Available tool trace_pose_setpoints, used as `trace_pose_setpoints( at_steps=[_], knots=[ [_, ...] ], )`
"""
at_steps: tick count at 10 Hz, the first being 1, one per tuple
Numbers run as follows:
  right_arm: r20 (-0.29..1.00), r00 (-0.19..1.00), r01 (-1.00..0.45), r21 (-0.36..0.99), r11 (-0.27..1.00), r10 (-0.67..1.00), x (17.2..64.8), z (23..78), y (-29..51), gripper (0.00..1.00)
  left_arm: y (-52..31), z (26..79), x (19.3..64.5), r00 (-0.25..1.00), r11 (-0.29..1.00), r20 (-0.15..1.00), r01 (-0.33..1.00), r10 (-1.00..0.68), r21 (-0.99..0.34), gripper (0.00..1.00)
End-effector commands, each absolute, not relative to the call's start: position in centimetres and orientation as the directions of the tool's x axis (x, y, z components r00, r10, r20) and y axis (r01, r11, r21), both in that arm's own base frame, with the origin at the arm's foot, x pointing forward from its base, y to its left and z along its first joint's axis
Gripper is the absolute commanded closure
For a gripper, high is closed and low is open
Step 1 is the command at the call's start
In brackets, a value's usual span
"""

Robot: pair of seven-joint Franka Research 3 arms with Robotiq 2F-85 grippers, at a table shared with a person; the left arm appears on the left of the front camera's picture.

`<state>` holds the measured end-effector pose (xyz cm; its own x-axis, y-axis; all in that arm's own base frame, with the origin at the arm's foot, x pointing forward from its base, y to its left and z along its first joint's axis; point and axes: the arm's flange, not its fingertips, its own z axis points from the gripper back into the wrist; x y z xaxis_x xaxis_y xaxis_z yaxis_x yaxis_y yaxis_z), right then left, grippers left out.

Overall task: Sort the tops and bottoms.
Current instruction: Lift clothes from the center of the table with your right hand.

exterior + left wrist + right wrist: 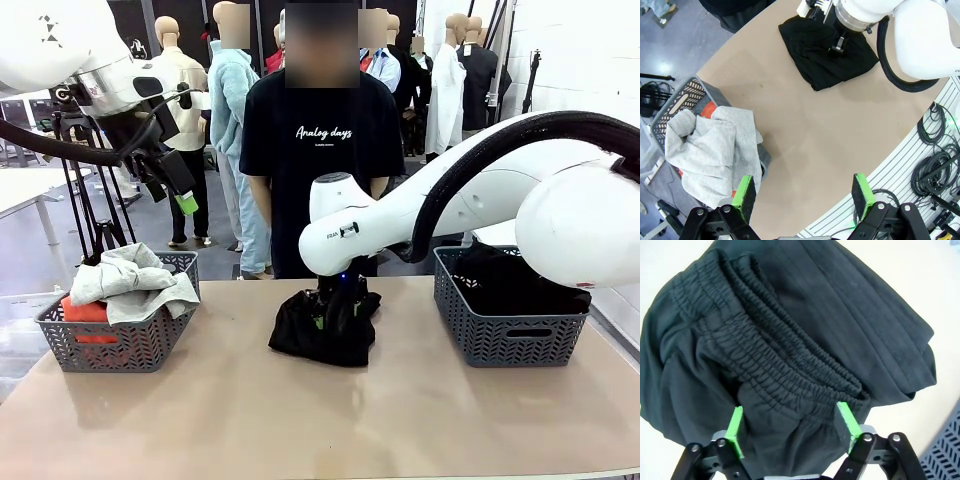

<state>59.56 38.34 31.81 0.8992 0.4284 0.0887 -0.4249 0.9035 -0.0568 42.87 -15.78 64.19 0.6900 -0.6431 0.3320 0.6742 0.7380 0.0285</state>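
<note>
A black pair of bottoms (pixel 320 338) with an elastic waistband (pixel 790 370) lies bunched at the table's middle. My right gripper (pixel 790 416) is down on it, its green pads (pixel 735 432) open on either side of the gathered waistband fabric. In the left basket (pixel 120 348) lie the tops: a grey sweatshirt (pixel 130 282) draped over the rim and an orange piece (pixel 85 312) beneath it. My left gripper (pixel 185 200) hangs high above that basket, open and with nothing in it (pixel 802 189). From there I see the grey top (pixel 710 150) and the black bottoms (pixel 825 55).
A grey basket (pixel 510 338) at the right holds more black fabric (pixel 500 278). A person in a black lettered T-shirt (pixel 322 130) stands at the far edge, hands behind the back. Bare tabletop (pixel 300 420) spreads toward the front. Cables (pixel 935 165) lie beside the table.
</note>
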Motion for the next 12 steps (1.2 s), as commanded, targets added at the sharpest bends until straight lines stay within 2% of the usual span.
trace_pose_setpoints(
  at_steps=[1,3,4,9,12],
  knots=[
    [0.068,0.893,-0.441,-0.060,0.896,0.444,59.8,31.6,38.3,0.49,-15.7,64.3,42.8,0.690,0.739,0.334,0.674,-0.643,0.030,0.00],
    [0.063,0.894,-0.440,-0.062,0.896,0.444,59.8,31.7,38.4,0.86,-15.7,64.3,42.8,0.690,0.739,0.334,0.674,-0.643,0.030,0.00],
    [0.055,0.896,-0.437,-0.061,0.897,0.440,59.8,31.6,38.3,1.00,-15.7,64.3,42.8,0.690,0.739,0.334,0.674,-0.643,0.030,0.00],
    [0.021,0.904,-0.427,-0.049,0.903,0.428,60.0,30.9,37.7,1.00,-15.7,64.3,42.8,0.690,0.739,0.334,0.674,-0.643,0.030,0.00],
    [0.044,0.890,-0.450,-0.072,0.890,0.454,59.0,32.0,38.6,1.00,-15.7,64.3,42.8,0.690,0.739,0.334,0.674,-0.643,0.030,0.00]
  ],
)
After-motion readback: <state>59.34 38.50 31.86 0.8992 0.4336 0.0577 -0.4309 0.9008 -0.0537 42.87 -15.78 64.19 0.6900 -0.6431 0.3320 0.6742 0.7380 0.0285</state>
